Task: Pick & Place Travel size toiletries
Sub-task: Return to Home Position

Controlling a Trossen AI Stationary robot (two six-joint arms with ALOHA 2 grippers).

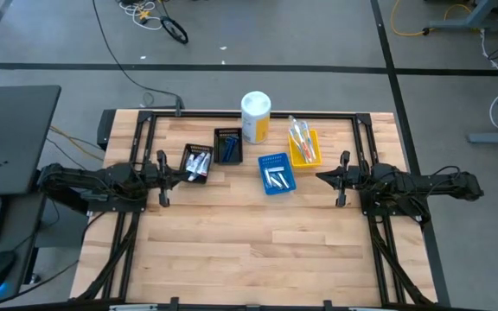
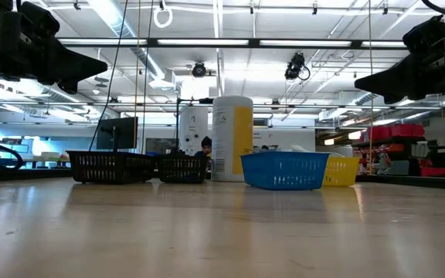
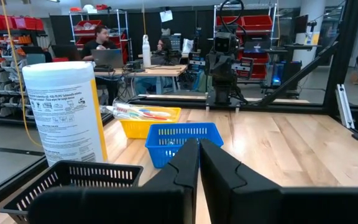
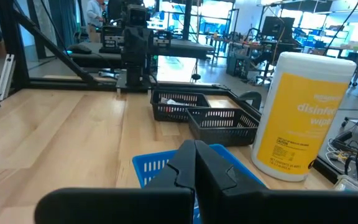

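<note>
The toiletries lie in four small trays at the far middle of the table. White tubes (image 1: 197, 164) fill a black tray, dark blue razors (image 1: 227, 149) a second black tray, pale items (image 1: 275, 178) the blue tray (image 3: 182, 134). Toothbrushes (image 1: 300, 136) (image 3: 143, 113) stick out of the yellow tray. My left gripper (image 1: 176, 174) (image 3: 199, 152) hovers shut above the table, just left of the tube tray. My right gripper (image 1: 320, 177) (image 4: 194, 152) hovers shut, right of the blue tray (image 4: 154, 165). Both stay raised in the low view, touching nothing.
A tall white-and-yellow wipes canister (image 1: 255, 117) (image 2: 232, 139) stands upright at the far edge, between the razor tray and the yellow tray (image 2: 342, 171). Bare wood (image 1: 249, 242) spreads across the table's near half. A black frame rail (image 1: 232, 114) runs along the far edge.
</note>
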